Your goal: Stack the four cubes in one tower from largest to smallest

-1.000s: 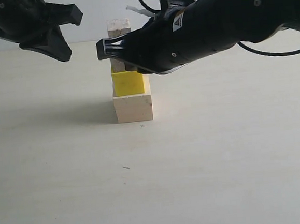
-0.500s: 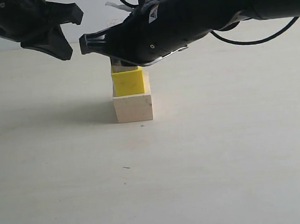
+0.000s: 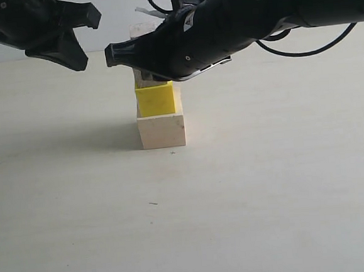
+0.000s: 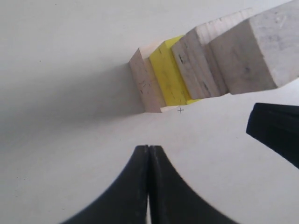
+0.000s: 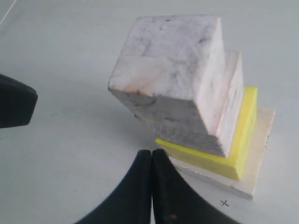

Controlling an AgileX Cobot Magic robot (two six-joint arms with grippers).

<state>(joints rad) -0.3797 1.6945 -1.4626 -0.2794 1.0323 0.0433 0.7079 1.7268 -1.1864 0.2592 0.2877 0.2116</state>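
The tower stands mid-table: largest pale cube at the bottom, yellow cube on it. Above it the layered-grain cube is mostly hidden behind my right arm. The smallest cube peeks above that arm. My right gripper is shut and empty, passing in front of the tower's upper part. My left gripper hangs shut, up and to the left, apart from the tower. The right wrist view shows the smallest cube turned askew on the third cube, beside the right gripper. The left gripper faces the tower.
The pale tabletop spreads around the tower, with a small cross mark just in front of the base. A white wall rises behind the table. No other objects show.
My right arm rose and swung left across the tower's top, then eased slightly back right; the smallest cube shows above it again. The left arm and the tower have not moved.
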